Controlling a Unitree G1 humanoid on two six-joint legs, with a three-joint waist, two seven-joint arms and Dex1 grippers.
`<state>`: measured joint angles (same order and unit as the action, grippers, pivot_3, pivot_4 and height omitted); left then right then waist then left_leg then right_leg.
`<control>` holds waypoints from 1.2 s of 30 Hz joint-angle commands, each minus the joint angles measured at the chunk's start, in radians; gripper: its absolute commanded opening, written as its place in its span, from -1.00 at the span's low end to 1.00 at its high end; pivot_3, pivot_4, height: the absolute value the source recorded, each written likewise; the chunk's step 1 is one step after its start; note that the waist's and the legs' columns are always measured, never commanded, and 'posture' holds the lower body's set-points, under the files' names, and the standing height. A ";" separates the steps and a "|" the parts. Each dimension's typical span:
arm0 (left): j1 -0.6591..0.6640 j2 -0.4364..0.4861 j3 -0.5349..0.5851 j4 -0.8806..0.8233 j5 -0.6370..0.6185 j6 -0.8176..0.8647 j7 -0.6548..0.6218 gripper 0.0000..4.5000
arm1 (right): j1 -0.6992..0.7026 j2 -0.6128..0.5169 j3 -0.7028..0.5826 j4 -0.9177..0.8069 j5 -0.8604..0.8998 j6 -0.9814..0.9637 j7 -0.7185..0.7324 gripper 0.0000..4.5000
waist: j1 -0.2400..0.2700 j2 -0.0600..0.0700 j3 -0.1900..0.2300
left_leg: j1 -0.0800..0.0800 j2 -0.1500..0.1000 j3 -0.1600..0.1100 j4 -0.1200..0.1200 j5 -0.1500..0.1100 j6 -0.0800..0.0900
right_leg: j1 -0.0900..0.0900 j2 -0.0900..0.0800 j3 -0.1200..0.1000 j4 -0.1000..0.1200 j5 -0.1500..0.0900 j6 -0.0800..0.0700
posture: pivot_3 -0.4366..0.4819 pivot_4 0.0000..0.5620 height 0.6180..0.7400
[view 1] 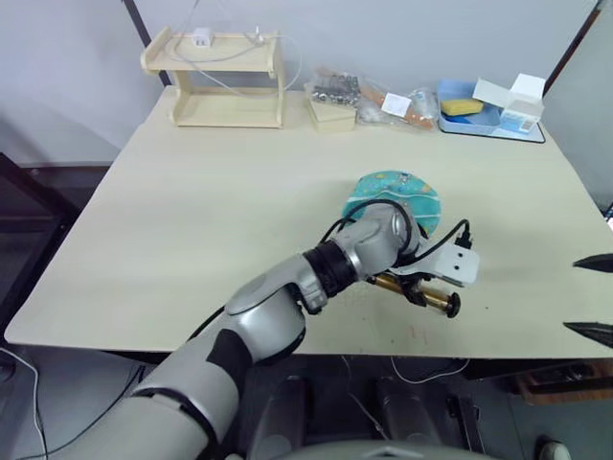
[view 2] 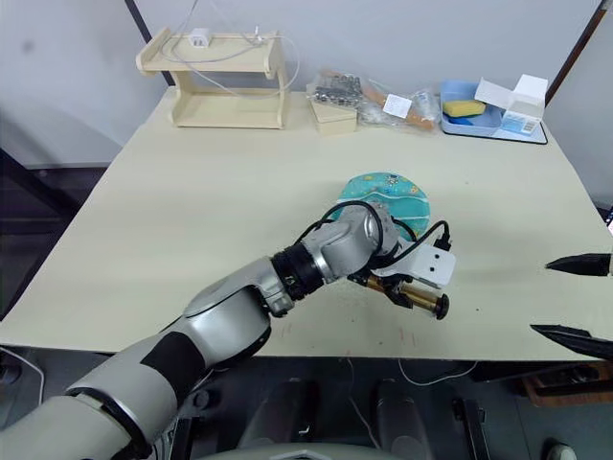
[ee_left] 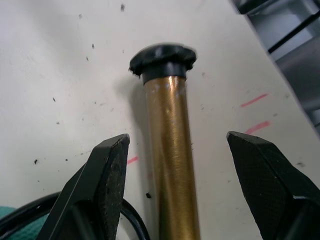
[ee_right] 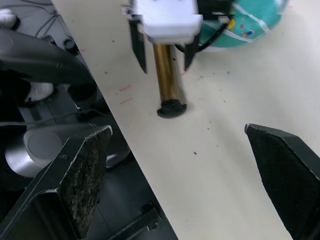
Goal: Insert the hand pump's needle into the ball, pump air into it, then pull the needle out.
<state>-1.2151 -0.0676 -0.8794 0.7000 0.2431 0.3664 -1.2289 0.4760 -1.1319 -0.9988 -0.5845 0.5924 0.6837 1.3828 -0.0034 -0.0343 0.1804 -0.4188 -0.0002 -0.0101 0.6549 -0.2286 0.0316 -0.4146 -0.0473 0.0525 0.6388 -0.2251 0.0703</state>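
Near the front edge of the pale table (view 1: 220, 211), the hand pump (view 1: 419, 293) lies flat with its amber-gold cylinder pointing toward the table's edge; one black end cap (ee_left: 162, 60) faces outward, resting on the tabletop among faint red marks and dark specks. Just behind the pump sits the ball (view 1: 395, 198), teal with white seam lines and small coloured prints, lying flattened on the table; a thin black cable of my own (view 1: 369, 208) loops over its near side beside the left arm's wrist. I cannot make out the needle.

Over the pump hangs the left gripper (ee_left: 175, 165); its two black fingers (ee_left: 107, 175) stand apart, one on each side of the cylinder, and in the left wrist view neither pad touches the gold tube; the pump is straddled, not clamped. From the right wrist view the same gripper shows from the front with its white housing above the cylinder and the fingers either side of it.

Well off to the right, above the table's right part, the right gripper (view 2: 573, 299) has its fingers wide apart with nothing between them.

At the back of the table stand a wooden shelf (view 1: 216, 79), a small box (view 1: 330, 112), some plastic bags (view 1: 383, 101) and a blue tray (view 1: 476, 117) holding a yellow sponge (view 1: 463, 105).
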 commanded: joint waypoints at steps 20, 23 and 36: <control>-0.024 -0.192 0.037 0.381 0.154 -0.245 0.113 0.47 | 0.091 0.240 -0.056 -0.126 -0.033 -0.004 -0.143 1.00 | -0.003 0.001 0.000 | 0.001 0.001 0.001 0.004 0.000 0.000 | 0.001 0.000 0.000 0.003 0.001 0.002 | -0.05 -0.47 1.00; -0.011 -0.201 0.039 0.392 0.159 -0.250 0.119 0.47 | 0.114 0.265 -0.047 -0.122 -0.045 -0.030 -0.152 1.00 | -0.009 0.001 -0.001 | 0.001 0.001 0.001 0.007 0.000 0.000 | 0.001 0.000 0.000 0.004 0.001 0.002 | -0.05 -0.47 1.00; 0.027 -0.154 0.110 0.294 0.126 -0.189 0.009 -0.54 | 0.182 0.314 -0.019 -0.109 -0.070 -0.103 -0.176 1.00 | -0.007 0.002 -0.001 | -0.002 0.002 0.001 0.013 -0.002 0.002 | 0.002 0.000 0.000 0.004 0.001 0.001 | -0.05 -0.47 1.00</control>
<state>-1.2096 -0.1641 -0.7946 1.0594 0.3927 0.1623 -1.1860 0.6499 -0.8210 -1.0045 -0.6927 0.5251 0.6033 1.2135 -0.0100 -0.0319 0.1792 -0.4215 0.0020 -0.0095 0.6684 -0.2302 0.0341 -0.4136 -0.0471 0.0529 0.6427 -0.2238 0.0716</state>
